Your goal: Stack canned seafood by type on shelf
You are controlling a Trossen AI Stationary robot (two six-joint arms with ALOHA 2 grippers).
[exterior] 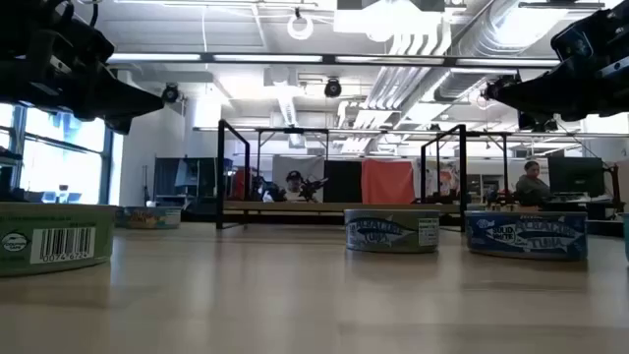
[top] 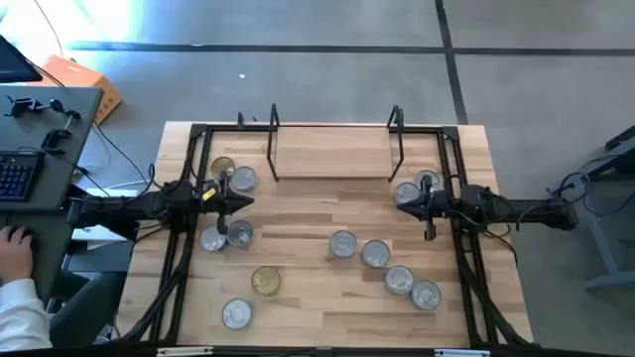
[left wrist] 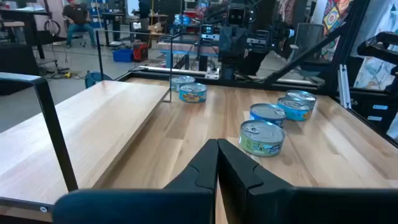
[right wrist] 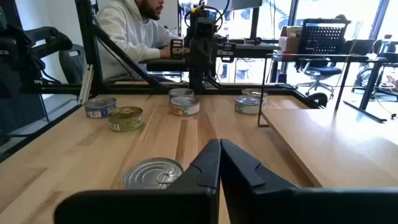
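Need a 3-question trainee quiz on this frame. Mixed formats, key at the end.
1. True or false: a tin already lies on the shelf.
2. How many gold-lidded tins are on the table?
3. The left gripper and right gripper are: A) both shut, holding nothing; B) both open; C) left shut on a tin.

Key: 1 false, the board is bare. 2 two, the second nearer the front edge. 3 A.
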